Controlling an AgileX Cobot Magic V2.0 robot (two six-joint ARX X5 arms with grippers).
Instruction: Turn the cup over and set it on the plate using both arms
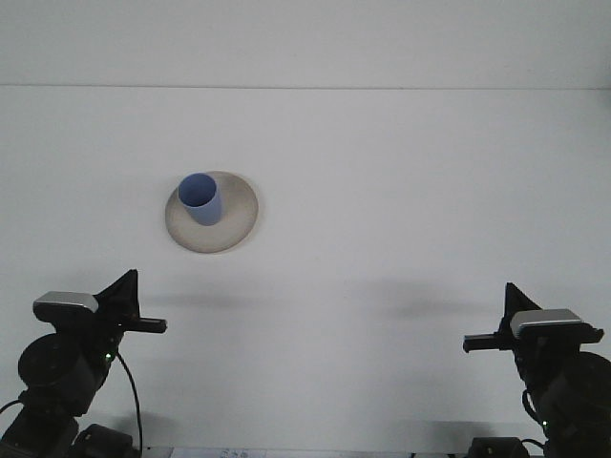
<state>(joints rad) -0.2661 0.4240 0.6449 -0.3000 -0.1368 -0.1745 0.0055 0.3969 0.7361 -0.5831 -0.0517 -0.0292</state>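
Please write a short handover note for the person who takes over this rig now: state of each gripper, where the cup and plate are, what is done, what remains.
Left gripper: low at the near left of the table, holding nothing; I cannot tell if it is open or shut.
Right gripper: low at the near right, holding nothing; state also unclear.
Blue cup: stands upright, mouth up, on the beige plate, toward the plate's left side.
Done: cup is flipped and placed on the plate; both arms are clear of it.
Left: apparently nothing, only confirm that the cup stands stable.
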